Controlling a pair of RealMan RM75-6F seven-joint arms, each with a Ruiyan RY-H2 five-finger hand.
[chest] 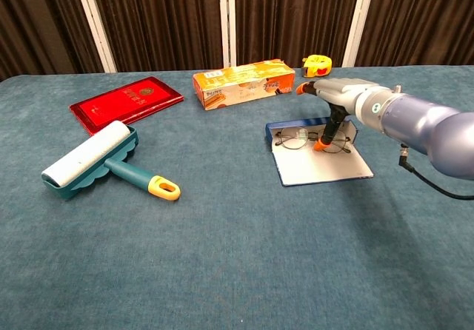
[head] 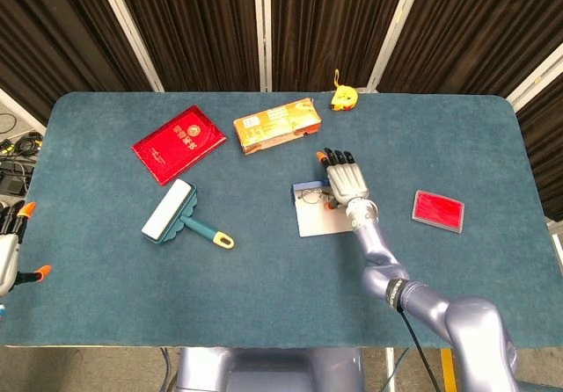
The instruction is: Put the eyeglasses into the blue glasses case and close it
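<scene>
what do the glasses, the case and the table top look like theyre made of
Eyeglasses: thin dark wire frame, probably metal, with clear lenses that the case lining shows through.
Glasses case: blue shell, likely rigid plastic or leatherette, with a pale matte lining; it lies open and flat.
Table: covered in teal fabric, felt or short-pile cloth by its fuzzy, unreflective look.

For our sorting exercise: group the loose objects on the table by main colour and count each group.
Red: 2 – booklet, small red case
Orange/yellow: 2 – carton, tape measure
Blue/teal: 2 – glasses case, lint roller
Metal: 1 – eyeglasses
Total: 7
</scene>
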